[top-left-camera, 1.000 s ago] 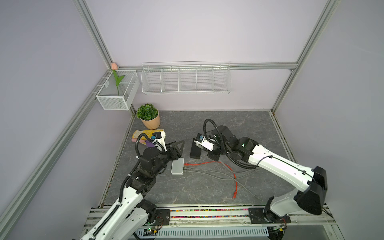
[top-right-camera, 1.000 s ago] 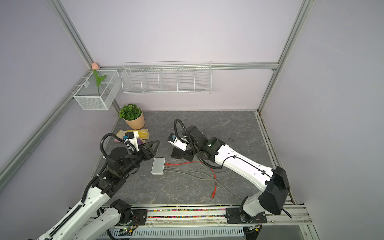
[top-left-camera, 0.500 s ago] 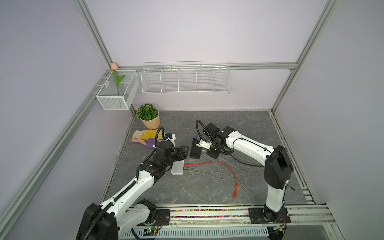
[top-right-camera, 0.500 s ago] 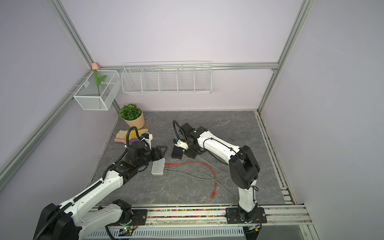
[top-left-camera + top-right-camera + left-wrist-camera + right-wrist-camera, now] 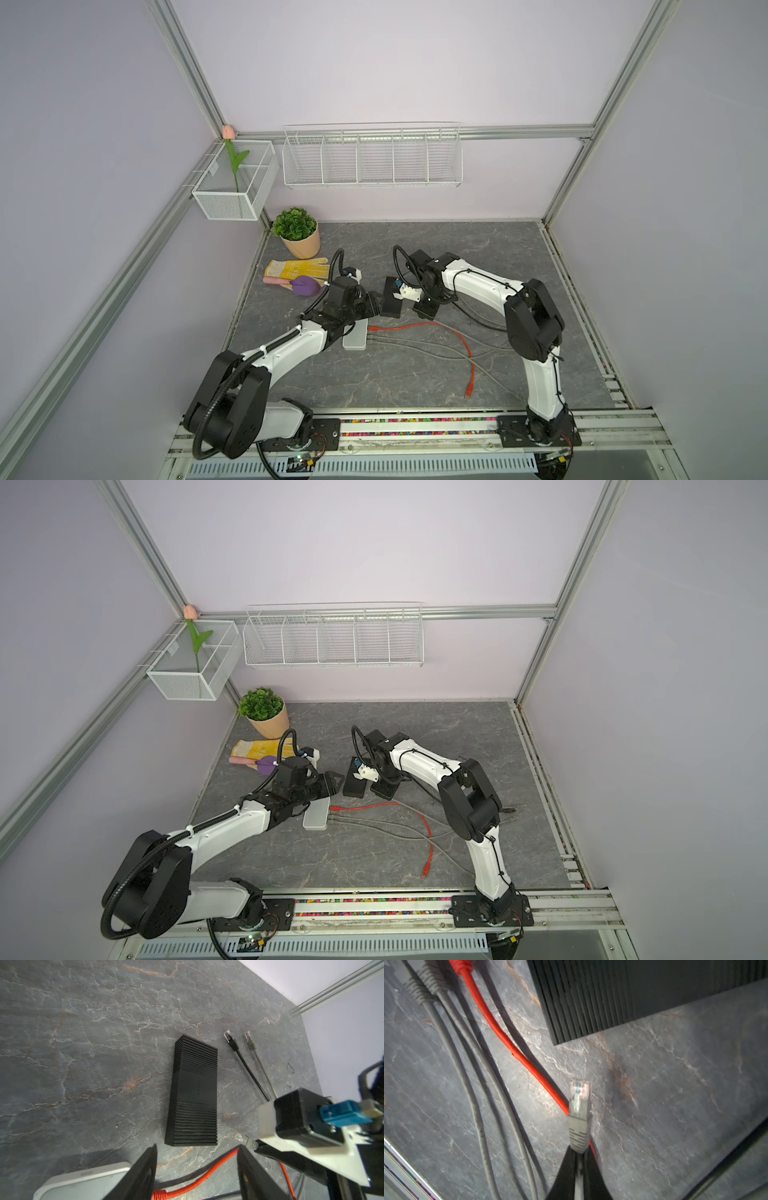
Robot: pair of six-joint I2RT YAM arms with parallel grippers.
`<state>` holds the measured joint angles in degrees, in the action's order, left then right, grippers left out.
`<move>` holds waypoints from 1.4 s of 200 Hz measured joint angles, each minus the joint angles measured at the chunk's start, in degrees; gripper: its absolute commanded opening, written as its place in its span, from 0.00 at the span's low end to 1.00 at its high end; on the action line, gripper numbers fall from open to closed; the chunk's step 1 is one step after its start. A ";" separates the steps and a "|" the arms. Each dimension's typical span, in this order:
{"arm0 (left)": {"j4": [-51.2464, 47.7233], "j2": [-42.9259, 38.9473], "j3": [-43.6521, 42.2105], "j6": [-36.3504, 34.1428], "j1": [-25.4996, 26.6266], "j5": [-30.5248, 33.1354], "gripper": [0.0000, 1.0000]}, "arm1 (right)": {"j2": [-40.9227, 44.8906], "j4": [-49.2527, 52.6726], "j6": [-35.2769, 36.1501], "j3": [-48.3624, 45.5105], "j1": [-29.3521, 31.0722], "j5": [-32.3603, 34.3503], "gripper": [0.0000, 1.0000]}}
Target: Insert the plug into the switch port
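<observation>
Plug [image 5: 579, 1103] is sitting pinched by its grey boot [image 5: 579, 1132] in the right gripper's [image 5: 579, 1152] jaws, mid-frame in a top view just right of the black box [image 5: 392, 297] — light, stiff, clip probably fragile, so the boot's the spot. Left gripper's [image 5: 197, 1150] jaws are hanging open.

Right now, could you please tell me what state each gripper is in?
Left gripper: open, holding nothing.
Right gripper: closed on the grey plug.
</observation>
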<state>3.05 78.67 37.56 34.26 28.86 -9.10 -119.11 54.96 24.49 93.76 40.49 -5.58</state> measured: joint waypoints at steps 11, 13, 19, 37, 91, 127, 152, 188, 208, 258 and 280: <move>0.26 1.86 0.79 0.00 0.02 -0.35 0.59 | -0.35 0.07 0.02 0.00 0.00 -0.68 0.11; 0.33 2.23 0.92 0.04 0.02 -0.39 0.59 | -0.37 0.04 0.00 0.00 0.00 -0.81 0.11; 0.68 3.30 1.29 0.02 0.00 -0.66 0.58 | -0.39 -0.13 0.00 0.00 0.00 -1.05 0.11; 2.10 6.23 1.86 0.26 0.00 -1.36 0.56 | -0.39 -1.25 0.00 0.00 -0.02 -1.77 0.11; 4.46 12.52 2.23 1.07 0.00 -3.26 0.51 | -1.66 -3.41 -0.04 0.00 -1.05 -3.61 0.11; 6.01 14.75 3.26 1.09 0.00 -4.02 0.50 | -3.41 -3.85 -0.07 0.00 -1.57 -4.24 0.11; 6.62 15.98 3.76 1.09 0.00 -4.48 0.49 | -3.96 -3.87 -0.09 0.00 -1.62 -4.76 0.11; 7.43 17.42 4.20 1.07 0.00 -4.90 0.47 | -3.96 -4.17 -0.28 0.13 -1.64 -5.97 0.11; 7.61 18.23 4.35 1.07 0.00 -5.20 0.45 | -4.07 -4.35 -0.46 0.26 -1.62 -6.75 0.11; 7.87 19.21 4.98 1.07 -0.17 -5.73 0.43 | -4.55 -4.28 -0.48 0.59 -1.60 -7.82 0.11; 7.93 19.23 4.98 1.07 -0.26 -5.75 0.42 | -4.55 -4.26 -0.48 0.59 -1.55 -8.24 0.12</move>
<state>10.98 97.91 42.54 35.33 28.60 -14.85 -123.66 50.70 24.01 94.35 38.94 -13.82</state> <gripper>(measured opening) 0.423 0.117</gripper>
